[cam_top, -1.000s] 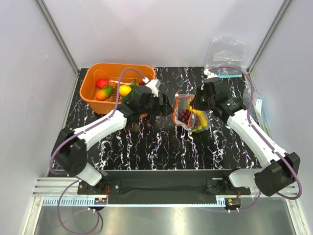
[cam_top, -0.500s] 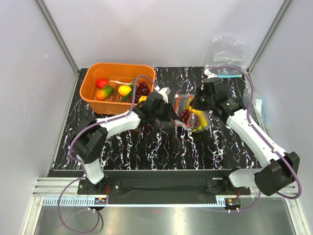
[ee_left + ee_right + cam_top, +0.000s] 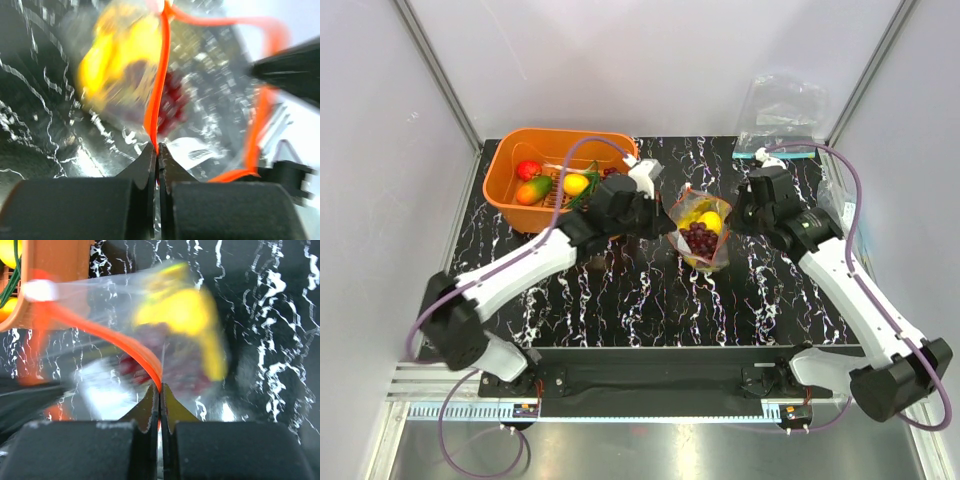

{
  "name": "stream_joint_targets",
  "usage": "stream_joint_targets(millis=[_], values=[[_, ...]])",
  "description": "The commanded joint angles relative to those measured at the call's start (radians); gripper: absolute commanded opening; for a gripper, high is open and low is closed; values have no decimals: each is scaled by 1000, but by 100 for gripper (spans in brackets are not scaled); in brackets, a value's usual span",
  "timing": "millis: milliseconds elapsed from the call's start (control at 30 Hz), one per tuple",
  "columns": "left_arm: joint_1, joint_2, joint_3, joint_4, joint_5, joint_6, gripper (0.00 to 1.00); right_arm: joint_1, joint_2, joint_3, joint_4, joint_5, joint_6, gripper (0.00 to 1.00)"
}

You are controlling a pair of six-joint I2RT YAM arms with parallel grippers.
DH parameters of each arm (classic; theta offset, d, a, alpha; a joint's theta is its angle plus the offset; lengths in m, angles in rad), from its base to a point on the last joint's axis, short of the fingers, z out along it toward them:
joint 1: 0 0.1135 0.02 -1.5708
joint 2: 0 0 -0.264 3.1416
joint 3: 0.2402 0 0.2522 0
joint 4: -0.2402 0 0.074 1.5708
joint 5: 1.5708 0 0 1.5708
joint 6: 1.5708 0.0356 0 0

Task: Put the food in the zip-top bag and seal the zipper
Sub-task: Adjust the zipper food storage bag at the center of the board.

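Observation:
The zip-top bag hangs between my two grippers over the middle of the black marbled table. Inside it lie dark purple grapes and yellow food. My left gripper is shut on the bag's left mouth edge. In the left wrist view its jaws pinch the red-orange zipper, with the blurred yellow fruit beyond. My right gripper is shut on the right mouth edge. Its jaws clamp the zipper in front of yellow fruit and grapes.
An orange basket with several toy fruits stands at the back left, just behind my left arm. Spare clear bags with a teal strip lie at the back right corner. Walls close in the table on three sides.
My left gripper came in from the left and shut on the bag's mouth strip. The bag now hangs lifted and stretched between both grippers, and the right arm drew back to the right.

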Motion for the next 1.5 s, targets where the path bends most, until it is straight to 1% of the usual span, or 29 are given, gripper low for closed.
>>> stream_joint_targets(millis=[0, 133, 167, 267, 433, 633, 667, 700, 767, 833, 1000, 1133, 1300, 1467], values=[[-25, -129, 66, -51, -21, 48, 0, -4, -38, 6, -64, 35, 38, 0], [-58, -180, 81, -74, -4, 51, 1, -6, -82, -46, -62, -17, 80, 0], [-58, -180, 80, -74, 22, 49, 2, -6, -91, -60, -59, -23, 84, 0], [-58, -171, 61, -85, 28, 55, 1, -7, -100, -68, -59, -31, 89, 0], [-59, -168, 49, -102, 5, 84, 1, -4, -85, -65, -65, -52, 95, 0], [-59, -98, 135, -196, 5, 144, 0, -6, -119, -91, -35, -84, 126, 0], [-58, -97, 129, -191, -6, 146, 0, -6, -122, -91, -36, -84, 126, 0], [-59, -118, 91, -173, -18, 135, 0, -4, -123, -93, -36, -83, 127, 0], [-58, -144, 35, -100, -36, 124, 0, -4, -116, -88, -45, -86, 126, 0], [-59, -167, 1, -85, -50, 120, 0, -4, -105, -91, -50, -98, 129, 0], [-58, -151, -6, -82, -49, 126, 0, -6, -102, -108, -36, -123, 144, 0], [-58, -149, -5, -71, -39, 126, 0, -6, -91, -102, -56, -83, 144, 0], [-56, -163, -12, -94, -41, 146, 0, -6, -94, -103, -64, -90, 158, 0], [-56, -152, -20, -78, -53, 149, 0, -6, -123, -109, -78, -28, 149, 0]])
